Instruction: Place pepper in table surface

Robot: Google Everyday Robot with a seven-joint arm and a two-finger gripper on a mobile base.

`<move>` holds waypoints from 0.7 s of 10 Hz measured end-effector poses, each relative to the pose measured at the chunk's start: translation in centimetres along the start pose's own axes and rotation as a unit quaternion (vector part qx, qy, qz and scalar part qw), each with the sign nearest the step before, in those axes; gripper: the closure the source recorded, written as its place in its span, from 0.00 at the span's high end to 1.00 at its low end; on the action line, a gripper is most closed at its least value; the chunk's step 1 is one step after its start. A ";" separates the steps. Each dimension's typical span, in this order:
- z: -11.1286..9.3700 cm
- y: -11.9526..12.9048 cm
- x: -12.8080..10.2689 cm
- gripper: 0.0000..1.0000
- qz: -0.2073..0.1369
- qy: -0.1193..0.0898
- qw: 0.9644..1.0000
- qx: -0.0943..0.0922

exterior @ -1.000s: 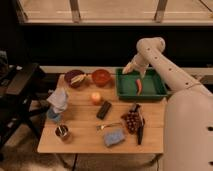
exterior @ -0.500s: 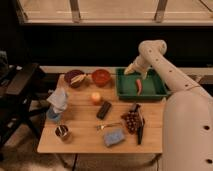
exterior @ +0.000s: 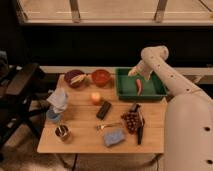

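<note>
white arm (exterior: pixel 169 76) bent forward, gripper (exterior: pixel 140 74) pointing down, right of centre

Dark wall (exterior: pixel 75 45) under bright window band (exterior: pixel 115 11) with metal posts (exterior: pixel 75 10), black chair (exterior: pixel 20 92) at left, pale floor (exterior: pixel 30 161) below

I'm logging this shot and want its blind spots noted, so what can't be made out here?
Camera view:
1. How high the hand hangs over the green bin, where the pepper lies: one angle gives no depth.
2. The right edge of the table surface: hidden by the robot's body.
3. What the purple bowl and the metal cup hold: too small to tell.
</note>
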 end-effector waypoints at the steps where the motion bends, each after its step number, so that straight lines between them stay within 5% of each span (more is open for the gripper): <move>1: 0.8 -0.5 0.1 0.75 0.005 0.003 1.000 0.005; 7: 5.0 -3.1 0.4 0.75 0.015 0.026 0.999 0.014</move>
